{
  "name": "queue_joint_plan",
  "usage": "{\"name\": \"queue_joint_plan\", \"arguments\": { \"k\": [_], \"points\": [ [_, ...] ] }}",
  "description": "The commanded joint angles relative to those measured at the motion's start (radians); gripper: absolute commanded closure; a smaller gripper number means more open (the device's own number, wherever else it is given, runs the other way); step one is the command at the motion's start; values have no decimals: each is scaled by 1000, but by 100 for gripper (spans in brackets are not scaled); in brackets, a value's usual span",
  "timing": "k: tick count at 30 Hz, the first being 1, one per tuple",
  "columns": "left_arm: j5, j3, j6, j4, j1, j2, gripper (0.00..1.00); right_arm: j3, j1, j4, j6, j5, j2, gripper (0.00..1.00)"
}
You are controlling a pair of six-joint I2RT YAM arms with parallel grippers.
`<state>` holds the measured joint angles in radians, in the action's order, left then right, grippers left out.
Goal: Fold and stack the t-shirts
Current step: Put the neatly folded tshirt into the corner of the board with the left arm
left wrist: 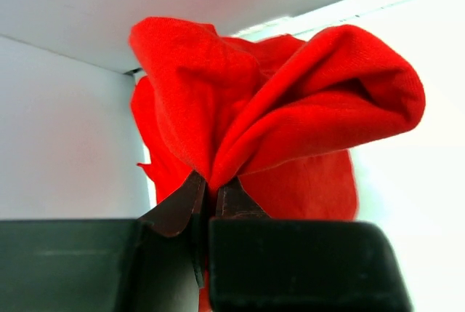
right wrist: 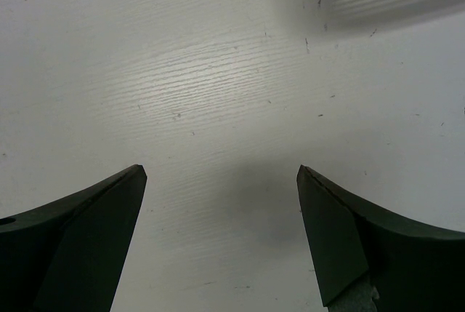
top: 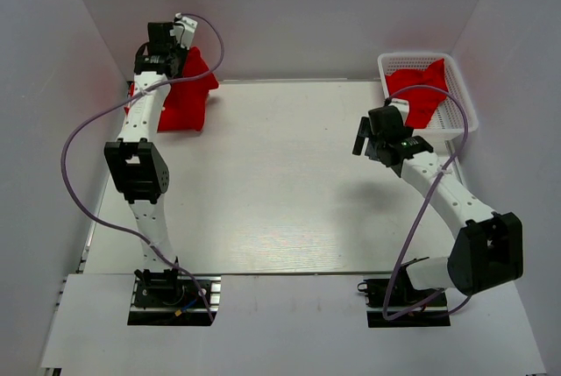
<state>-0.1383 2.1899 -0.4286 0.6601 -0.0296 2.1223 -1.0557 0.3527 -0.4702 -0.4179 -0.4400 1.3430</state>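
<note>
My left gripper (top: 180, 53) is at the table's far left corner, shut on a bunched fold of a bright red t-shirt (top: 186, 94) that hangs from it down to the table. In the left wrist view the t-shirt (left wrist: 290, 108) bulges out of the pinched jaws of the gripper (left wrist: 213, 185). Another red t-shirt lies crumpled in the white mesh basket (top: 465, 100) at the far right. My right gripper (top: 364, 139) hovers open and empty above bare table, just left of the basket; in the right wrist view its gripper (right wrist: 221, 172) shows only table between the fingers.
White walls close in the table on the left, back and right. The left arm's purple cable (top: 88, 139) loops out to the left. The white tabletop (top: 280, 174) lies between the two arms.
</note>
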Motion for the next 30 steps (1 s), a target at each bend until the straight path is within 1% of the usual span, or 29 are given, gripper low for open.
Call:
{"name": "queue_joint_plan", "arguments": {
  "k": [1, 8, 9, 11, 16, 24, 30],
  "points": [
    [-3, 74, 33, -68, 42, 13, 100, -67, -6, -1, 8, -25, 21, 10],
    [-3, 100, 59, -96, 94, 74, 100, -105, -1, -10, 7, -23, 74, 10],
    [26, 100, 59, -105, 109, 86, 100, -109, -1, -13, 10, -23, 88, 10],
    [37, 100, 59, -105, 120, 111, 100, -130, -3, -22, 10, -22, 97, 10],
    [37, 100, 111, -143, 152, 179, 100, -145, -1, -28, 10, -19, 125, 10],
    [-7, 110, 185, -186, 204, 260, 100, -181, -1, -42, 2, 3, 173, 10],
    [-84, 119, 228, -195, 238, 283, 100, -224, 0, -71, -2, 10, 228, 10]
  ]
}}
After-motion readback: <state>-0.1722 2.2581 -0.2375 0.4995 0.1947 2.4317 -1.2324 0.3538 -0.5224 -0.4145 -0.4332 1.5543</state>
